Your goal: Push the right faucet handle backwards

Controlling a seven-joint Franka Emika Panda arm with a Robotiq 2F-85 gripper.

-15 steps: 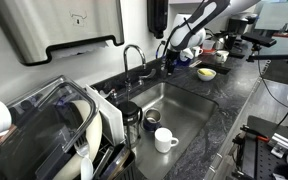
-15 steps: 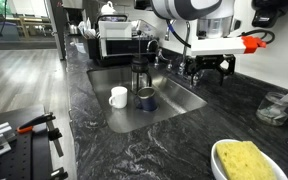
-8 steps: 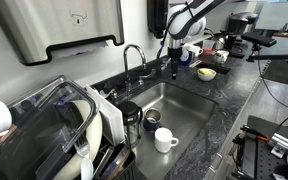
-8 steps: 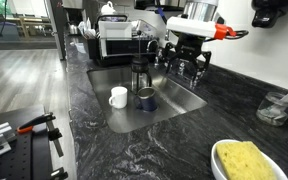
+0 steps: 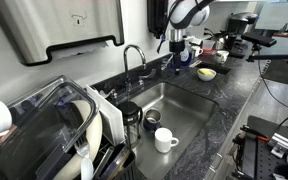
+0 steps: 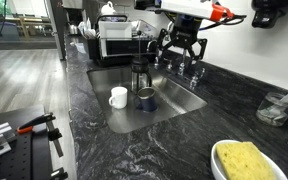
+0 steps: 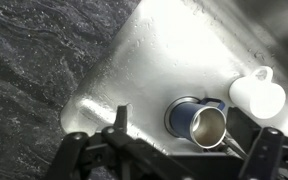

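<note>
The chrome gooseneck spout point(image 5: 133, 58) stands behind the steel sink point(image 5: 189, 112). The right faucet handle point(image 6: 196, 71) is a short silvery lever on the counter behind the sink; in an exterior view it sits just under the arm point(image 5: 167, 68). My gripper point(image 6: 177, 56) hangs fingers down beside the spout, slightly above and to the sink side of that handle, not touching it. In the wrist view the gripper point(image 7: 194, 142) is open and empty, looking down into the sink.
A blue steel mug point(image 7: 199, 118) and a white mug point(image 7: 257, 93) sit in the sink, with a French press point(image 6: 139, 72) by its edge. A dish rack point(image 5: 54, 130) stands at one end. A bowl with a yellow sponge point(image 6: 249, 160) is on the dark stone counter.
My gripper has moved from over the counter past the handle toward the spout and the sink, rising a little. It stays open. Nothing else has moved.
</note>
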